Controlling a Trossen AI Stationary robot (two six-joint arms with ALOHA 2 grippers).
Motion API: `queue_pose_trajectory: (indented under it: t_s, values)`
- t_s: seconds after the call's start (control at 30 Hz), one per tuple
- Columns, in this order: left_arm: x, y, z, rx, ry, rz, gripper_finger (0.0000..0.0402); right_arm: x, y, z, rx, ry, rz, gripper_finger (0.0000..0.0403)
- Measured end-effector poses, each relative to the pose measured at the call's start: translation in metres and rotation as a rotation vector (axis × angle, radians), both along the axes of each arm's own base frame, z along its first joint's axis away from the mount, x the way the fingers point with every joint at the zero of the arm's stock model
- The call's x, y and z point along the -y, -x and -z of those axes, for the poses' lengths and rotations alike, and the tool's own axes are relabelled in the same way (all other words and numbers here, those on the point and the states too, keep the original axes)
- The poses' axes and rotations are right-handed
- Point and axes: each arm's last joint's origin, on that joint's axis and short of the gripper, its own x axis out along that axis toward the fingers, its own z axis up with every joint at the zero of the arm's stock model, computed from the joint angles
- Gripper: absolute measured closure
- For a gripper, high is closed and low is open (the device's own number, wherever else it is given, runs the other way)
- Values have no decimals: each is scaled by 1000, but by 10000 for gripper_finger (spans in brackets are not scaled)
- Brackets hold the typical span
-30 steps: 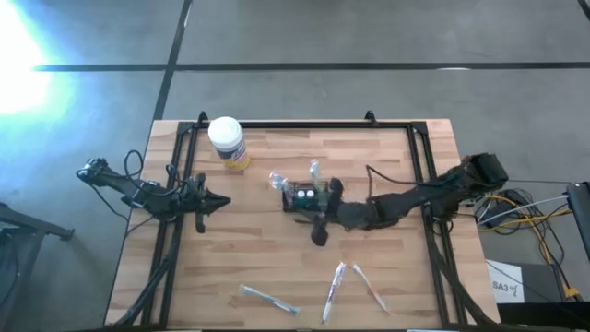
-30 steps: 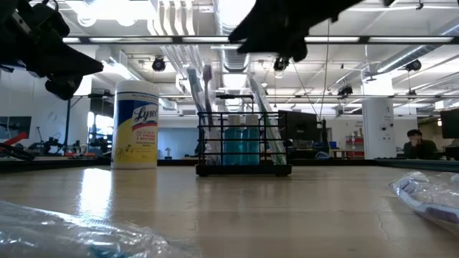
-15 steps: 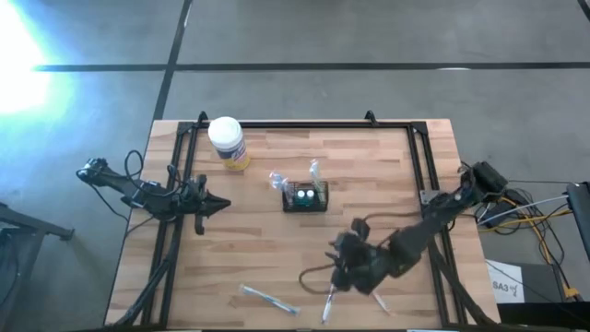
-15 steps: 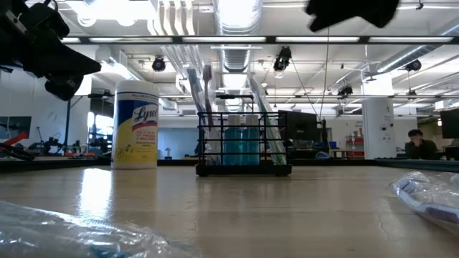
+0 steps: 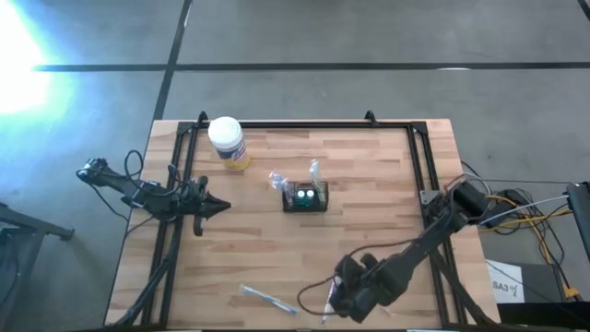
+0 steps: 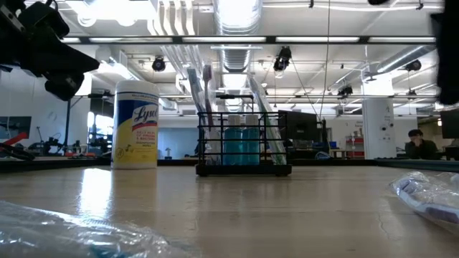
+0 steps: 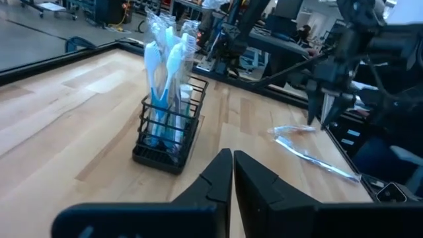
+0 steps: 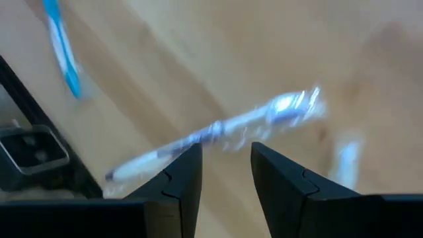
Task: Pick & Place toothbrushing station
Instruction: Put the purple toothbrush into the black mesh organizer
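Toothbrushing station (image 5: pixel 305 196) stood mid-worktop (image 5: pixel 277 249), well apart from both tools. Right tool (image 5: pixel 334 297), fingers apart and empty, hovered over a wrapped toothbrush (image 8: pixel 218 129) near the front edge, arm stretched low. Left tool (image 5: pixel 221 205), fingers together, waited at the left side.

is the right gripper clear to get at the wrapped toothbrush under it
Probably yes. The right gripper hangs over the wrapped toothbrush at the table's near edge, its fingers apart above it, and nothing lies between.
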Motion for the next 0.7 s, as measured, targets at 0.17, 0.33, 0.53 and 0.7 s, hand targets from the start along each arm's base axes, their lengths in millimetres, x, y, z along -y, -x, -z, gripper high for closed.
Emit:
queue_pose_trajectory:
  t_s: [0.17, 0.33, 0.53, 0.7]
  values:
    - [0, 0, 0, -1, -22, 4, 382, -6, -3, 17, -33, -40, 95, 280]
    - [0, 0, 0, -3, -37, 7, 382, -5, -9, 29, -52, -49, 144, 280]
    - [0, 0, 0, -4, -56, 11, 383, -3, -15, 48, -133, -66, 178, 280]
    - [0, 0, 0, -4, -59, 11, 381, 1, -16, 50, -119, -41, 188, 280]
